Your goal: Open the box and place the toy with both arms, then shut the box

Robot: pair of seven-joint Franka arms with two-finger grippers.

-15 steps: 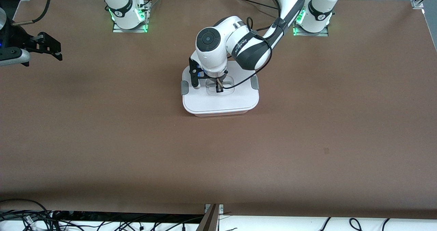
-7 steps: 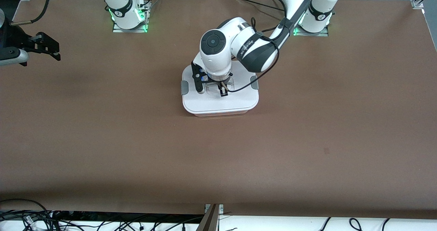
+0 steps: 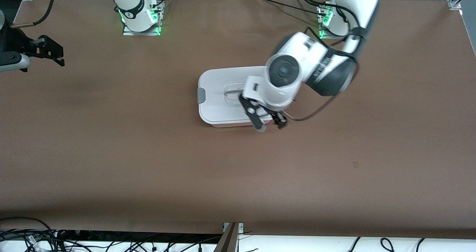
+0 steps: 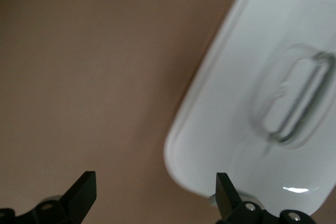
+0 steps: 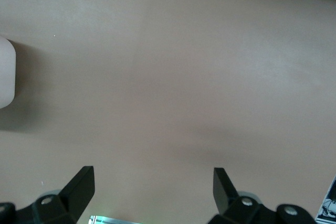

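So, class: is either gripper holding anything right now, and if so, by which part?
Nothing is held. The left gripper is open over the box corner, and the right gripper waits open at the right arm's table end.

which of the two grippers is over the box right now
The left gripper, fingers open, hangs over the box corner nearest the camera. The right gripper waits open at the right arm's table end.

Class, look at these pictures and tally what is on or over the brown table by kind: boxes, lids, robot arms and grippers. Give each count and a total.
Boxes: 1, the box, closed.
Lids: 1, the white lid on it.
Robot arms: 2.
Grippers: 2, the left gripper over the box's corner, the right gripper waiting at the right arm's end; both open.
Total: 6.
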